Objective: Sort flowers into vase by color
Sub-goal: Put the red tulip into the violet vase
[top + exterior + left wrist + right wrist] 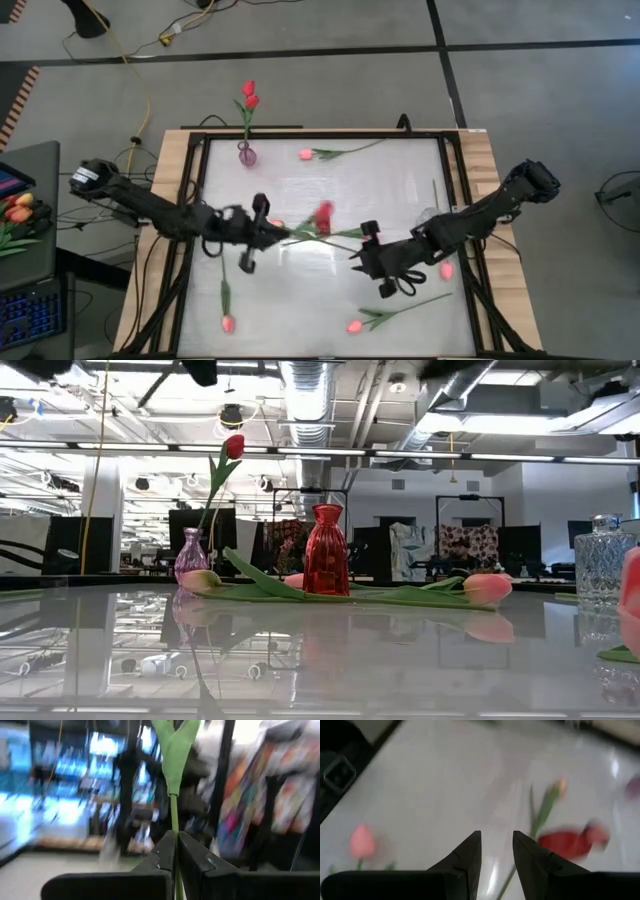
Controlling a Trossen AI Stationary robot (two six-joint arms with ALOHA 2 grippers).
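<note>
My left gripper [278, 236], at the table's middle left, is shut on the thin green stem of a flower [173, 815]. Its leaves [176, 745] rise above the fingers and its head is out of the picture. My right gripper [358, 262] [495, 851] hovers open over the middle right, nothing between its fingers. A red vase [323, 217] [326, 550] stands at the centre. A purple vase [246, 153] [191, 555] at the far left holds red tulips [249, 95]. Pink tulips [487, 588] lie flat beside the red vase. My left gripper pinches the flower's bare stem [173, 836] between its two shut fingers, below the leaves. The stem runs up out of the fingertips, lifted clear of the table. Which way the head points does not show.
Loose pink tulips lie at the far middle [305, 154], near left [228, 322], near middle [354, 326] and right [446, 268]. A clear glass vase [603, 560] stands at the right. A black frame [190, 240] borders the table.
</note>
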